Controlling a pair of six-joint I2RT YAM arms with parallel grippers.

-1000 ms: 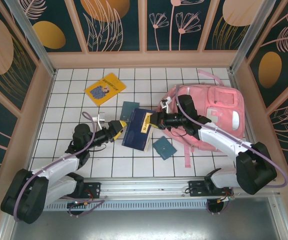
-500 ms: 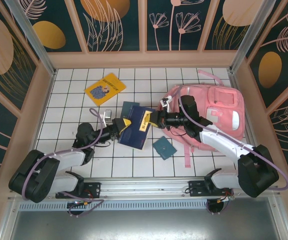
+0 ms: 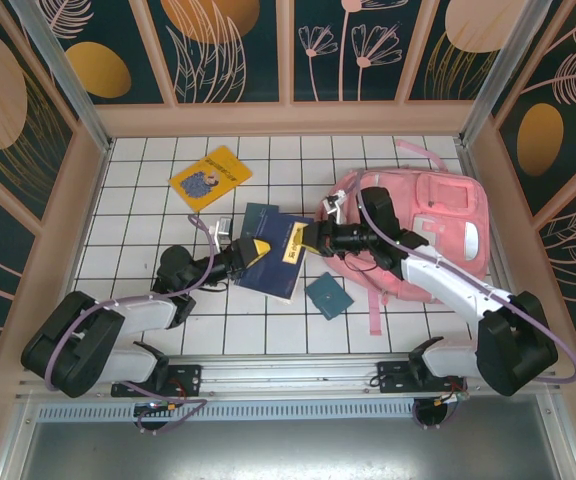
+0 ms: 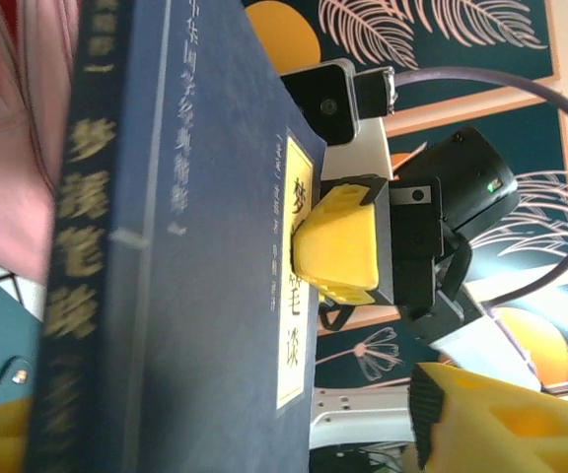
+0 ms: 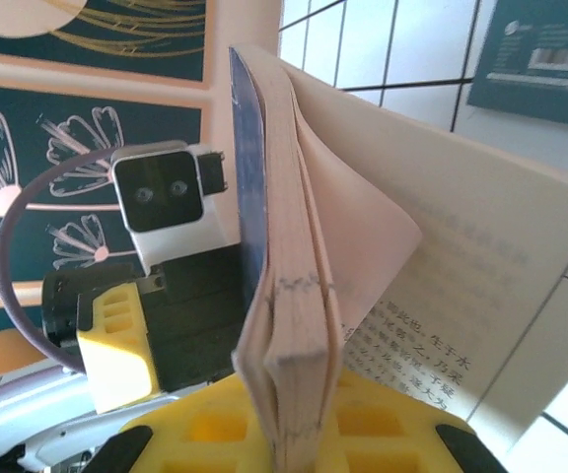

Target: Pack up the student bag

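The student bag (image 3: 438, 225) is a large glossy pink backpack lying flat at the right of the tiled floor. A navy blue book (image 3: 273, 262) with a yellow title label is held tilted off the floor just left of the bag. My right gripper (image 3: 304, 240) is shut on the book's right edge, its page block (image 5: 299, 325) pinched between the yellow fingers (image 5: 215, 434). My left gripper (image 3: 241, 250) is at the book's left edge. It stands open with the book's spine (image 4: 87, 246) between its fingers, a gap left to the right finger (image 4: 491, 424).
A yellow book (image 3: 210, 177) lies at the back left. A teal booklet (image 3: 328, 295) sits in front of the bag, and another teal one (image 3: 258, 214) peeks out behind the navy book. Pink straps (image 3: 374, 305) trail toward the near edge. Patterned walls enclose the floor.
My left gripper has moved right and up to the book's left edge. The book, still in my right gripper, has shifted slightly left and tilted.
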